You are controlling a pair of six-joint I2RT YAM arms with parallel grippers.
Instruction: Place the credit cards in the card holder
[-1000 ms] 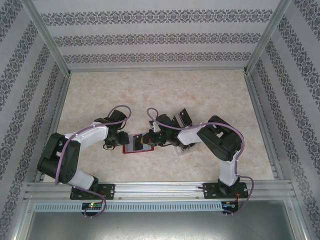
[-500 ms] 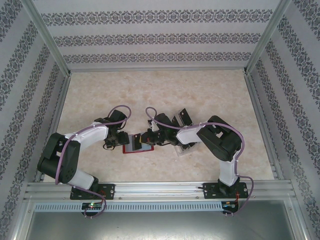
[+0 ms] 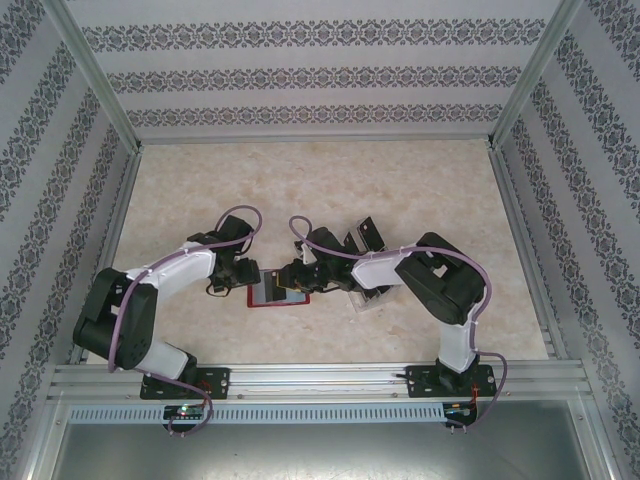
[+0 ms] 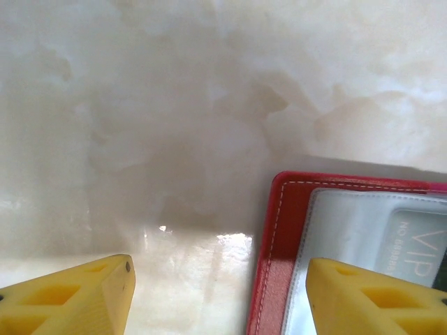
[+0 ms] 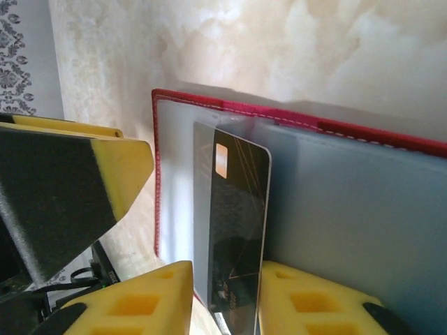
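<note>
Since the right jaws stand partly open, with a yellow fingertip (image 5: 147, 300) on either side of the credit card (image 5: 234, 202) and no pinch that I can make out, the card seems to rest on the pocket alone. It looks only partway into a grey pocket of the card holder (image 5: 363, 209), one long side tucked in and the chip outside, and its near end sticks out between the fingertips.

The likely trouble is a fingertip catching that free end on the way back. That would draw the card out again, or skew it so that it jams at the pocket mouth. A push to seat it could instead slide the whole holder along the tabletop (image 4: 174, 105), since it lies open and flat and looks light.

The left jaws are wide apart and hold nothing. One fingertip (image 4: 91, 293) is over bare tabletop and the other (image 4: 370, 293) over the holder's corner, beside a clear window showing a pale VIP card (image 4: 419, 244). Whether it presses down I cannot tell; if it does not, nothing pins the holder.

From above, both wrists crowd the holder, so the two sets of fingers could knock together. Under the right arm lies a clear tray (image 3: 362, 300), with dark flat pieces (image 3: 368, 231) just beyond it, probably more cards.
</note>
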